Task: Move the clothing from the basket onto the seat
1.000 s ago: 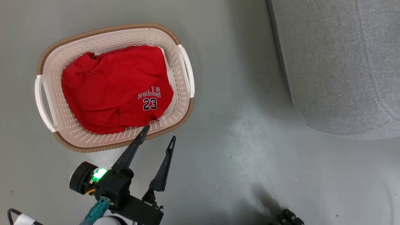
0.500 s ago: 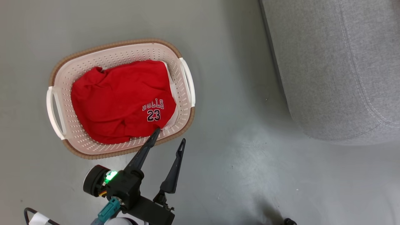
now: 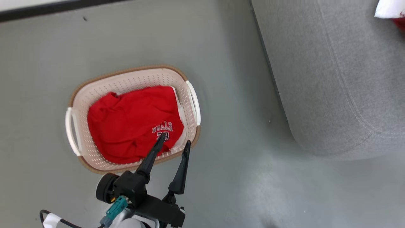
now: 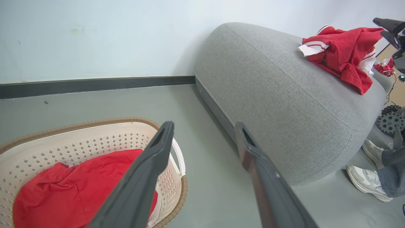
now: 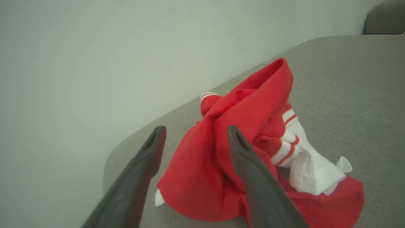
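The cream basket (image 3: 84,95) stands on the floor with a red "BULLS" garment (image 3: 126,126) crumpled inside; it also shows in the left wrist view, garment (image 4: 72,186) and basket (image 4: 95,125). My left gripper (image 3: 175,140) hovers open at the basket's near-right rim, one fingertip over the print, nothing between its fingers (image 4: 158,152). A second red garment with white stripes (image 5: 246,126) lies heaped on the grey seat (image 5: 348,79). My right gripper (image 5: 195,130) is open just above it. That garment (image 4: 341,53) rests on the seat's (image 4: 278,95) far end.
Grey floor runs between the basket and the seat (image 3: 332,79). A wall with a dark baseboard (image 4: 95,84) lies behind the basket. A person's white shoes (image 4: 367,180) and a small black wheel (image 4: 390,119) sit by the seat's far side.
The head camera has swung, so the whole picture shifted down and the baseboard came into view. My left fingertip now lies over the garment's print instead of the basket rim.
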